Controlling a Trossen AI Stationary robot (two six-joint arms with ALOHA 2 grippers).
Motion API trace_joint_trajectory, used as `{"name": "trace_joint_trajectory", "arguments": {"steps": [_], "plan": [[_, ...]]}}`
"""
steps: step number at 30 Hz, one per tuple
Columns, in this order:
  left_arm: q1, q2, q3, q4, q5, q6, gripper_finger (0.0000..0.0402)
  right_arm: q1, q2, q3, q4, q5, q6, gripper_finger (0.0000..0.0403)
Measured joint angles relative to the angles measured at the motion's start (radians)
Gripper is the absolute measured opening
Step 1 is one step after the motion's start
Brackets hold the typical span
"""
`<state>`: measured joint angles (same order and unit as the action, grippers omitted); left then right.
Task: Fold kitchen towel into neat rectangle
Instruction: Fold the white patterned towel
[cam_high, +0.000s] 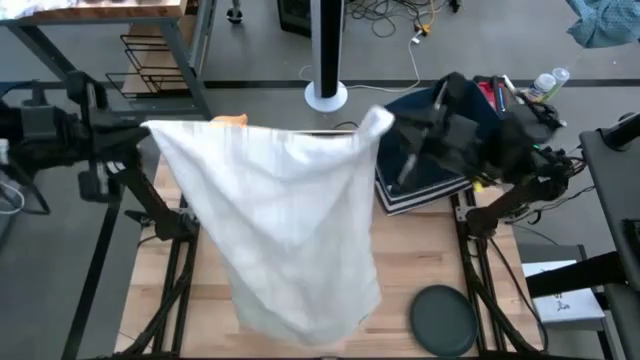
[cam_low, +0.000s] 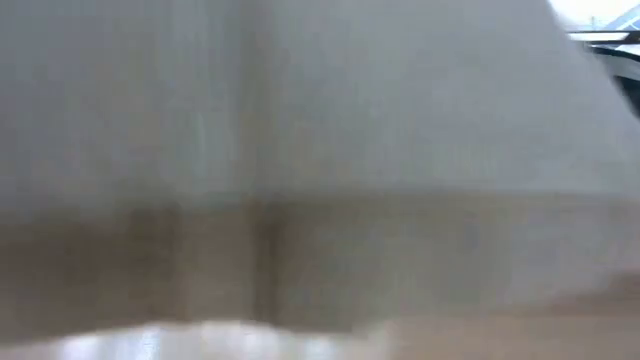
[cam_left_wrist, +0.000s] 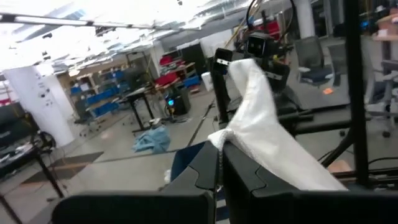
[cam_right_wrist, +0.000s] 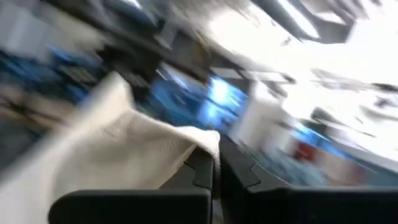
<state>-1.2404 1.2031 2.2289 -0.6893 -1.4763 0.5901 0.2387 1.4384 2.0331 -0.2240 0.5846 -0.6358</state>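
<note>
The white kitchen towel (cam_high: 280, 220) hangs spread out between my two grippers above the wooden table (cam_high: 165, 290). My left gripper (cam_high: 150, 130) is shut on its top corner at the left. My right gripper (cam_high: 385, 125) is shut on its top corner at the right. The towel's lower part (cam_high: 300, 315) reaches toward the table's near edge. In the low view the towel (cam_low: 320, 130) fills almost the whole picture. Whether its lower edge touches the table, I cannot tell. My left gripper pinches the towel's top left corner (cam_left_wrist: 225, 135) between its two shut fingers, which point about level. The cloth bunches at the fingers and runs across to the other arm's gripper (cam_left_wrist: 258, 50). The towel hangs below. My right gripper pinches the towel's top right corner (cam_right_wrist: 200, 142) between its two shut fingers, which slant slightly upward. A tuft of cloth (cam_high: 380, 120) sticks out past them. The top edge (cam_high: 270, 132) between the two holds sags a little.
A dark blue folded thing (cam_high: 425, 175) lies at the table's far right, under the right arm. A dark round disc (cam_high: 445, 320) lies near the front right. An orange thing (cam_high: 232, 119) shows behind the towel's top edge. A white pole base (cam_high: 326, 95) stands beyond the table.
</note>
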Motion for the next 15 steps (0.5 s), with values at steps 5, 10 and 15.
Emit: {"name": "trace_joint_trajectory", "arguments": {"steps": [5, 10, 15], "plan": [[0.0, -0.073, -0.07, -0.227, -0.084, -0.21, 0.0, -0.16, 0.003, -0.048, -0.191, 0.022, 0.167, 0.0], [0.0, -0.186, -0.146, -0.755, -0.073, -0.842, 0.0, -0.334, 0.004, -0.166, -0.275, 0.012, 0.314, 0.0], [0.0, -0.318, -0.344, -0.719, -0.035, -0.965, 0.0, -0.455, 0.006, -0.298, -0.248, -0.073, 0.358, 0.0]]}}
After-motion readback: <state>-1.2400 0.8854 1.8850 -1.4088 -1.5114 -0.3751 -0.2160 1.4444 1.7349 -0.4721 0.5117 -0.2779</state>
